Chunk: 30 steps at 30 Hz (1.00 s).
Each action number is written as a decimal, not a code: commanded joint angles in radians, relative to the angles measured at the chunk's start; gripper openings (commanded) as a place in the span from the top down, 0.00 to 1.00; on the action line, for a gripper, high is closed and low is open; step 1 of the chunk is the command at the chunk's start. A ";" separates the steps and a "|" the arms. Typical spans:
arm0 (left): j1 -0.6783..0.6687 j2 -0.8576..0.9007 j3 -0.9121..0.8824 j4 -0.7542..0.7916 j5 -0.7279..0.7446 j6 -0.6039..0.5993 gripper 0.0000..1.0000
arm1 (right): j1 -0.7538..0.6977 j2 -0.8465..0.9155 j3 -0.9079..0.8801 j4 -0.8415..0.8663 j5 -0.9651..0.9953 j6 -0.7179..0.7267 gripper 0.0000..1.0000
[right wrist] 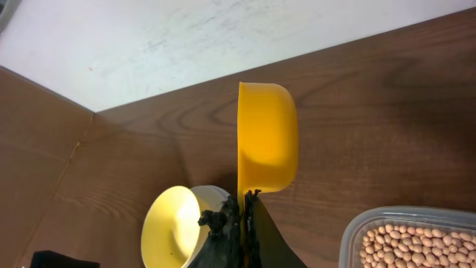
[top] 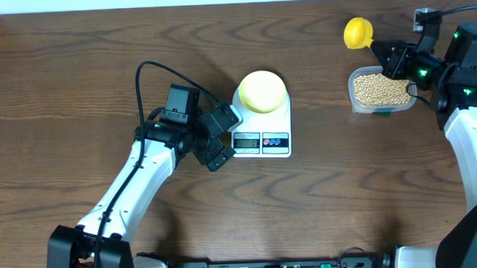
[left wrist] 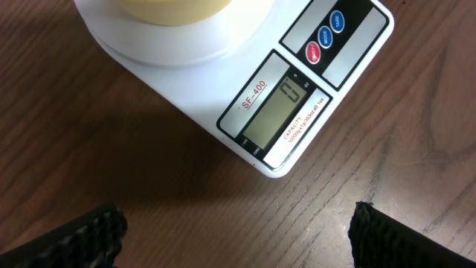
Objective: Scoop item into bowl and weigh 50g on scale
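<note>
Overhead: scoop [top: 357, 32] is held clenched in right gripper [top: 388, 55], beside tub [top: 352, 98] of beans [top: 378, 88]. Bowl [top: 262, 91] is seen empty on scale [top: 284, 124]; left gripper [top: 216, 143] is spread, empty. Scooping is judged pending: a dip into the beans is required.

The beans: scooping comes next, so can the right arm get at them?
Probably yes: the right gripper, shut on the yellow scoop, is at the edge of the open tub, and nothing covers the beans.

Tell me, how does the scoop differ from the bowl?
The scoop is bright yellow; the bowl is pale. The scoop is gripped by the right fingers near the bean tub; the bowl sits on the scale. Both are round and yellow.
</note>
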 commanded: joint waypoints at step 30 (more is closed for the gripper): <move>0.125 -0.070 -0.001 0.450 0.090 -0.266 0.02 | -0.005 -0.024 0.022 0.004 0.005 0.005 0.99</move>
